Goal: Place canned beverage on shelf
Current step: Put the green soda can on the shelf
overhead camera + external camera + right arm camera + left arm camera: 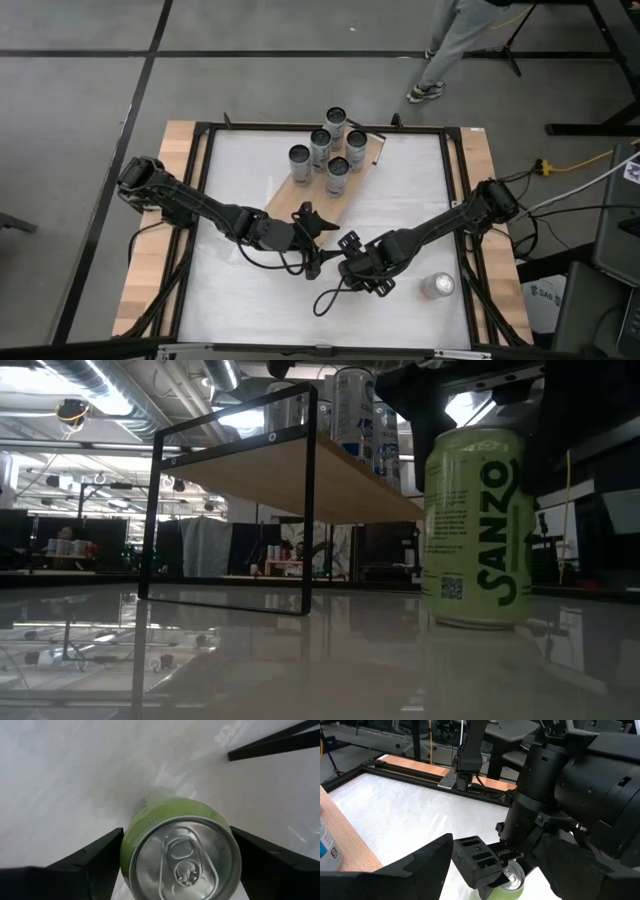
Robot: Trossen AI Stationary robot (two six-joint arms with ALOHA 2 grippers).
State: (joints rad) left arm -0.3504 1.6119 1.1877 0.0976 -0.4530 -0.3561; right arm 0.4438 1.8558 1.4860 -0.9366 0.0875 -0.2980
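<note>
Green can [478,525] is standing upright on the white tabletop [400,190], long axis vertical, near the shelf [300,475]; right gripper [175,865] is straddling it, fingers spread; left gripper [312,232] is hovering beside it, fingers spread.

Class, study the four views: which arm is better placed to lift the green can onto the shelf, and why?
Right. The right gripper straddles the green Sanzo can, a finger on each side, jaws open. The left gripper sits beside it, holding nothing, near the shelf.

Upright green can [478,525] beside can-laden shelf [300,470].
</note>
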